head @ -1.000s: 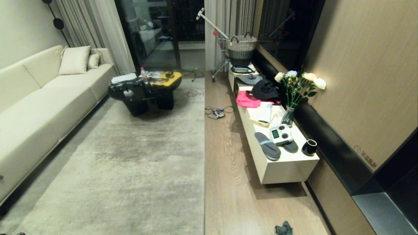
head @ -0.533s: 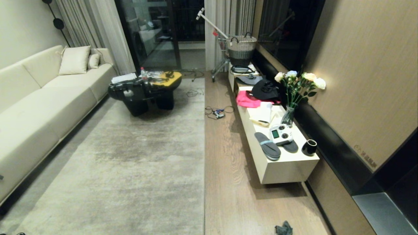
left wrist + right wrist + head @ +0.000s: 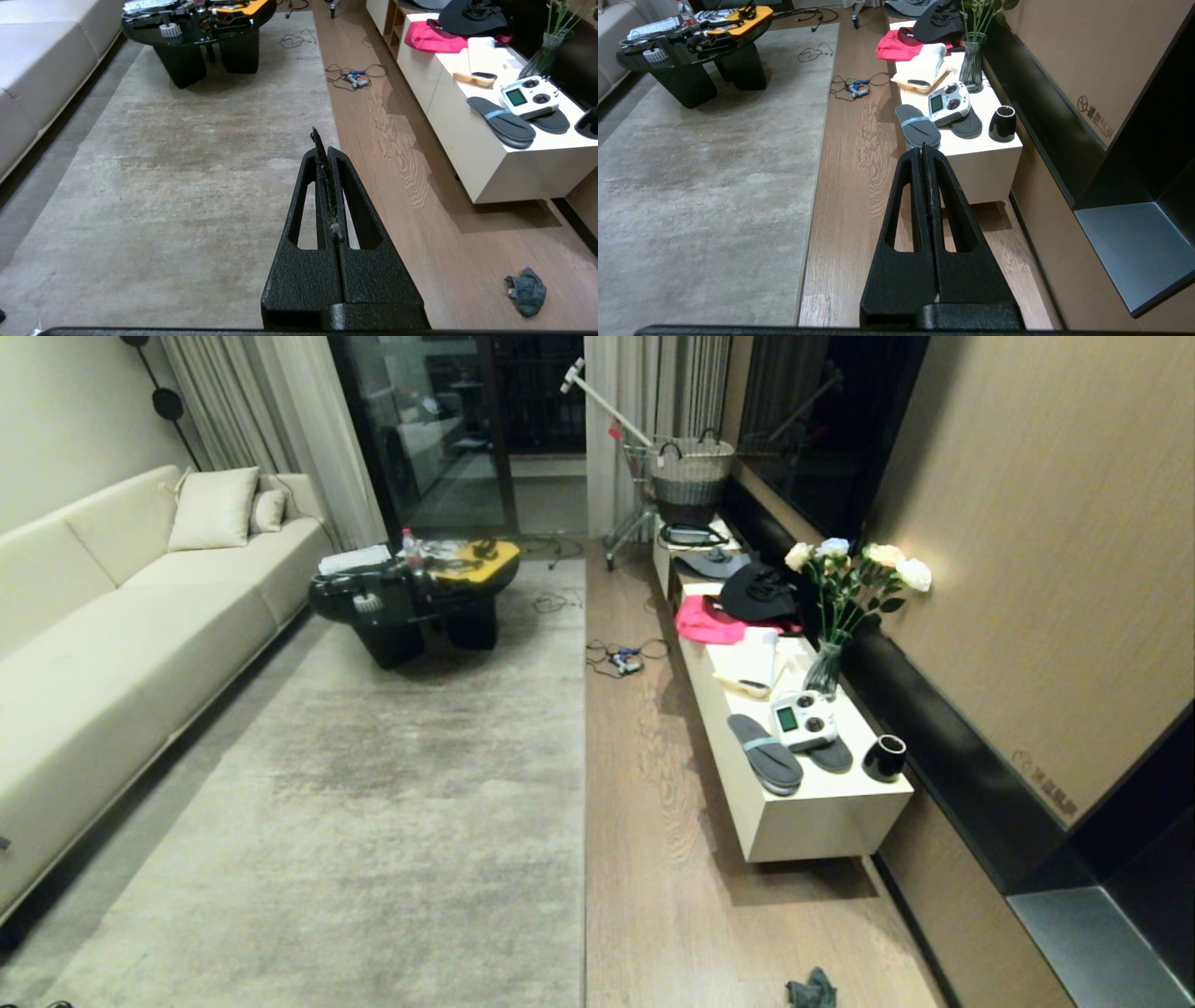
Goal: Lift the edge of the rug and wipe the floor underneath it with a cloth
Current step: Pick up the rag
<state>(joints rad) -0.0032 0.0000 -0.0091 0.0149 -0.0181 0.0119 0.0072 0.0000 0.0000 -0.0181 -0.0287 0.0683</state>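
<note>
we see the cloth (image 3: 810, 989) lying crumpled on the floor (image 3: 653, 859) at about five o'clock in the head view, well apart from the rug edge (image 3: 585, 784), which runs straight up the middle from six toward twelve and lies flat. the left end effector (image 3: 322, 140) and the right end effector (image 3: 924, 150) both have their fingers pressed fully together and hold nothing; neither shows in the head view.

what worries us: the cloth sits at the very bottom of the head view, so a reach could lose sight of it. the rug border is thin and flush with the planks, so fingertips may slide over it or scrape the wood instead of catching it. cables (image 3: 624, 658) lie across the border at about twelve o'clock and could snag a lift made there. the white tabletop (image 3: 822, 803) at two o'clock crowds the right arm's swing.
</note>
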